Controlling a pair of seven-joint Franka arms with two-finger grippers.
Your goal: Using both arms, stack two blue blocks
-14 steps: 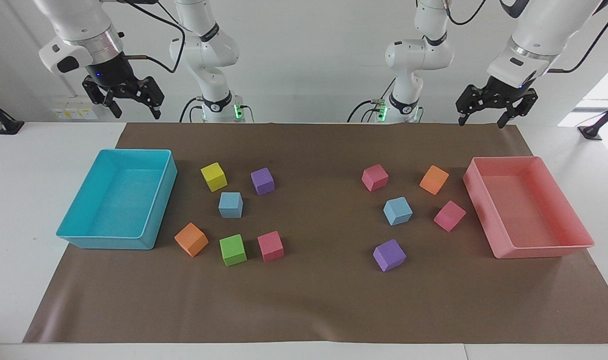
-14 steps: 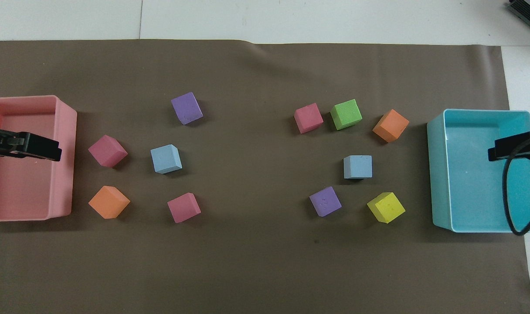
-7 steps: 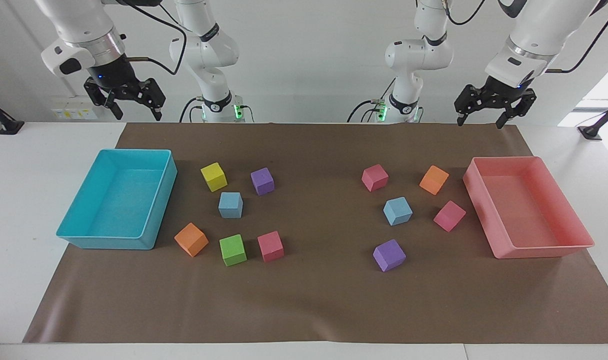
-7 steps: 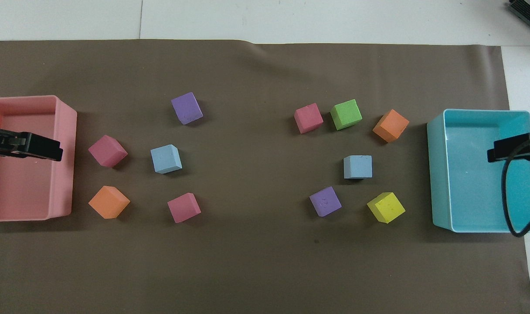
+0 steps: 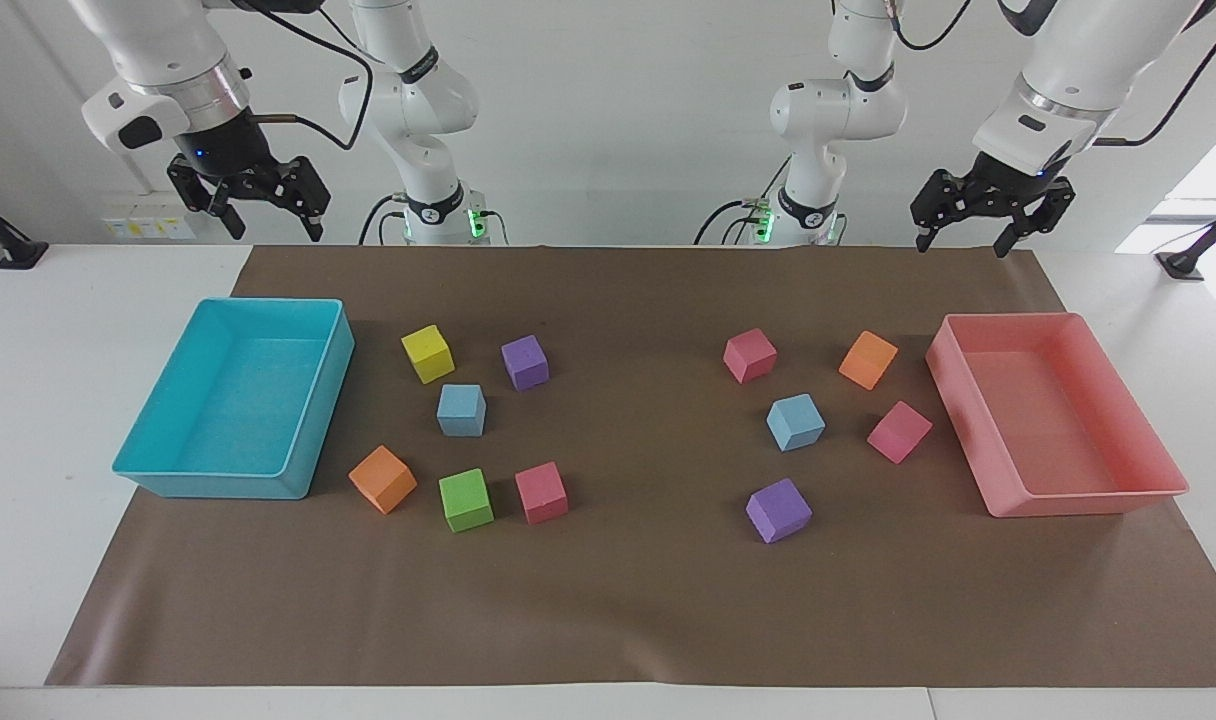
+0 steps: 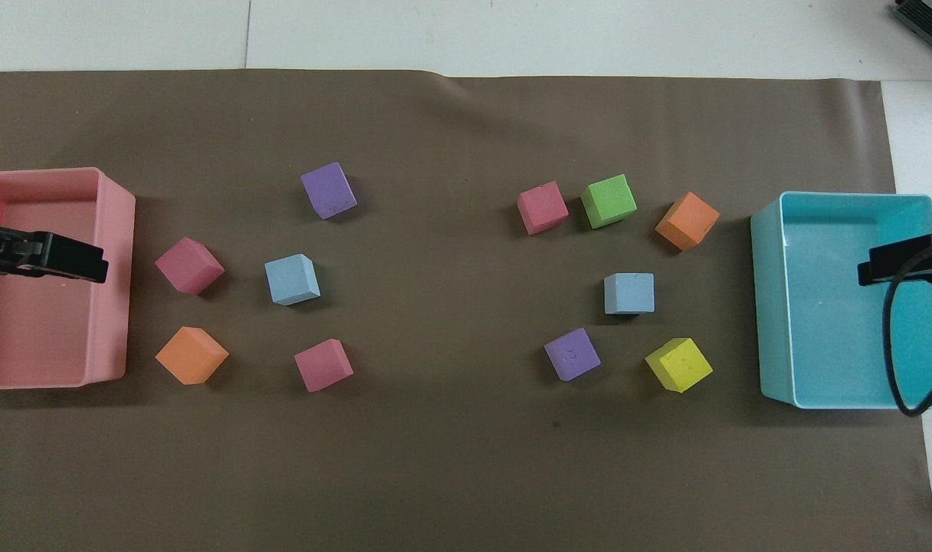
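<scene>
Two light blue blocks lie apart on the brown mat. One (image 5: 461, 410) (image 6: 628, 293) sits among the cubes toward the right arm's end. The other (image 5: 795, 421) (image 6: 291, 279) sits among the cubes toward the left arm's end. My right gripper (image 5: 275, 233) (image 6: 899, 261) hangs open and empty high over the turquoise tray (image 5: 298, 470). My left gripper (image 5: 962, 247) (image 6: 52, 259) hangs open and empty high over the pink tray (image 5: 1008, 500). Neither gripper is near a block.
Around the first blue block lie a yellow cube (image 5: 428, 353), a purple cube (image 5: 525, 362), an orange cube (image 5: 382, 479), a green cube (image 5: 466, 499) and a pink cube (image 5: 541, 492). Around the other lie two pink cubes (image 5: 750, 355) (image 5: 899, 432), an orange cube (image 5: 868, 359) and a purple cube (image 5: 778, 510).
Both grippers have kept still and stay high over their trays. No block has moved.
</scene>
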